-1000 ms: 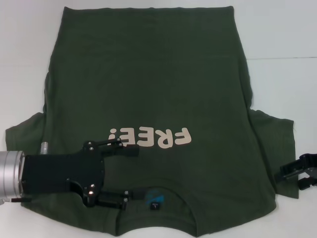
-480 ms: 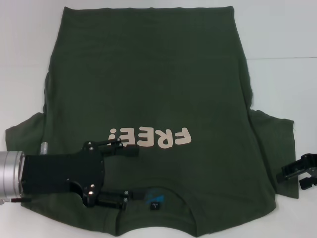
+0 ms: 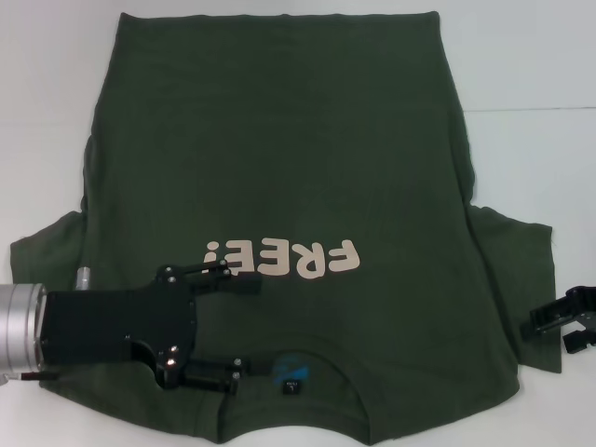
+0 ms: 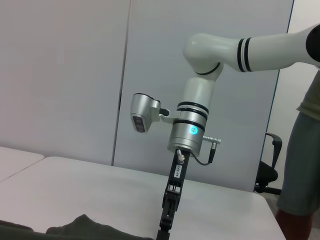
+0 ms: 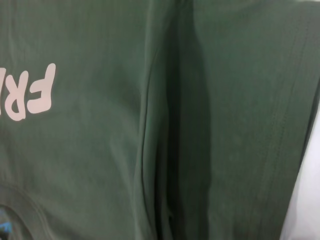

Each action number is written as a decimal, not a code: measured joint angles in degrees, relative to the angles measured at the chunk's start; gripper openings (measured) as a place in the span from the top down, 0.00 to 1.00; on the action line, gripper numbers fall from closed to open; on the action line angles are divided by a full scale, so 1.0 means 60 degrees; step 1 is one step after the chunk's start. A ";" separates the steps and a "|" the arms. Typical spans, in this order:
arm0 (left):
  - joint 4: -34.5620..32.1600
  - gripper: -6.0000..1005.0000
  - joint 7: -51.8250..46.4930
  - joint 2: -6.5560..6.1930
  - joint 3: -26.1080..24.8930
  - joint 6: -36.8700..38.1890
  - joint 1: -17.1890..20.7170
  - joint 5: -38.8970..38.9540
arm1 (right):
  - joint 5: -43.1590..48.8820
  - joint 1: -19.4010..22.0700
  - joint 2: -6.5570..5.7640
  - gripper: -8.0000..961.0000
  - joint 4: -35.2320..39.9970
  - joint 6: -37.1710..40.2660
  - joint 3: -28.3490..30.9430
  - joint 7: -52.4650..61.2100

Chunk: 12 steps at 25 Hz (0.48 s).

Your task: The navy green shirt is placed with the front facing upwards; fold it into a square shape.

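**Green T-shirt flat and face up, both grippers at its collar end**

You have the large dark olive-green short-sleeved cotton T-shirt (image 3: 279, 168) spread flat on the white table (image 3: 531, 74), front up. Its collar end lies nearest the robot and its hem lies at the far edge of the table. Take the cream "FREE!" lettering (image 3: 281, 259) on the chest as your landmark; it reads upside down from the head camera.

To the robot's left of the lettering, and a little nearer the robot, you see the left gripper (image 3: 250, 328) over the shoulder part of the shirt. Its black body reaches in from the silver wrist at the table's left edge. The two fingers are spread wide apart, released, with nothing between them. One fingertip (image 3: 248, 283) sits just below the exclamation mark. The other sits beside the round collar with its blue inner label (image 3: 291, 370), which lies straight toward the robot from the lettering.

To the right of the lettering, a long soft fold runs down the shirt's side, seen in the right wrist view (image 5: 165, 140). Beyond it the right sleeve (image 3: 521, 270) lies spread out flat.

Well to the right of the lettering, you see the right gripper (image 3: 570, 324) at the outer edge of that sleeve. Its black fingers stand apart, unclenched, and hold nothing.
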<state>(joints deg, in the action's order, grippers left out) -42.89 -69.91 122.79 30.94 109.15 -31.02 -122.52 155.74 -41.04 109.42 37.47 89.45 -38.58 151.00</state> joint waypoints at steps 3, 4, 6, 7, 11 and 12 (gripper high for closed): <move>0.0000 0.09 -0.0003 0.0000 0.0000 -0.0002 0.0000 0.0000 | 0.0000 0.0000 0.0000 0.13 -0.0045 -0.0045 -0.0057 0.0000; 0.0000 0.09 -0.0003 0.0000 0.0000 -0.0003 0.0000 0.0000 | 0.0000 0.0000 0.0002 0.13 -0.0055 -0.0081 -0.0110 0.0000; 0.0000 0.09 -0.0005 0.0000 0.0000 -0.0005 0.0000 0.0000 | -0.0004 -0.0004 0.0016 0.13 -0.0085 -0.0127 -0.0189 0.0000; 0.0000 0.09 -0.0006 0.0000 0.0000 -0.0006 0.0000 0.0000 | -0.0006 -0.0012 0.0020 0.13 -0.0097 -0.0141 -0.0206 0.0000; 0.0000 0.09 -0.0008 0.0000 0.0000 -0.0030 0.0000 0.0000 | -0.0006 -0.0039 0.0023 0.13 -0.0152 -0.0177 -0.0208 0.0000; 0.0000 0.09 -0.0009 0.0000 0.0000 -0.0038 0.0000 0.0000 | -0.0009 -0.0043 0.0025 0.13 -0.0156 -0.0183 -0.0209 0.0000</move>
<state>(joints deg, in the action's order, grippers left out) -42.89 -69.97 122.79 30.94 108.92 -31.02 -122.52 155.68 -41.30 109.57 36.53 88.36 -39.84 151.00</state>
